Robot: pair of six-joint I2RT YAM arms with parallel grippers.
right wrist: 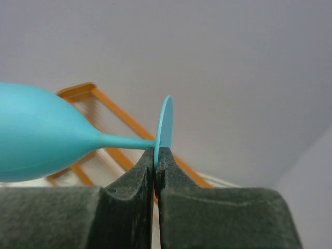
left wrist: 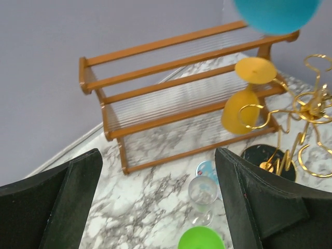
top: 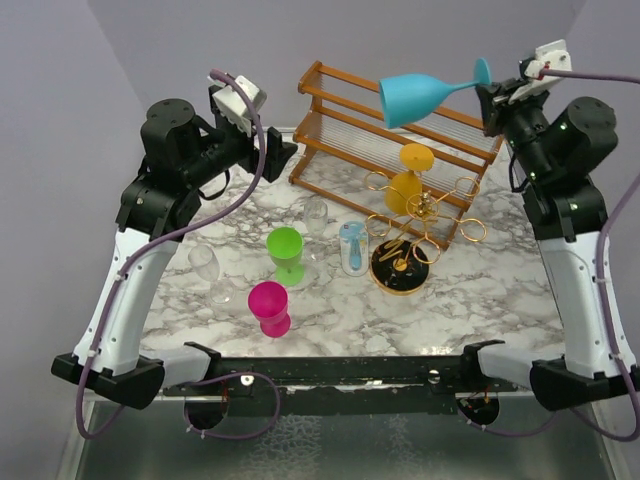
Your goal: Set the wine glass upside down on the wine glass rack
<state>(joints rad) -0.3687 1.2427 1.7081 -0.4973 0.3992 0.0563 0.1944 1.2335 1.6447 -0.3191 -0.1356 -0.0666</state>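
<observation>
A blue wine glass (top: 415, 97) (right wrist: 36, 135) hangs on its side high over the back of the table, bowl pointing left. My right gripper (top: 491, 98) (right wrist: 155, 155) is shut on the rim of its round foot. The wine glass rack (top: 420, 215) (left wrist: 306, 109), gold wire loops on a black base, stands below and a little left of it. A yellow glass (top: 408, 185) (left wrist: 244, 106) hangs upside down on the rack. My left gripper (top: 285, 155) (left wrist: 157, 153) is open and empty at the back left. The blue bowl (left wrist: 275, 13) shows at the top of the left wrist view.
A brown wooden slatted rack (top: 390, 130) (left wrist: 171, 98) stands at the back, under the blue glass. On the marble stand a clear glass (top: 316, 220) (left wrist: 202, 192), a second clear glass (top: 205, 265), a green cup (top: 286, 250) and a pink cup (top: 268, 305), and a flat clear and blue item lies there.
</observation>
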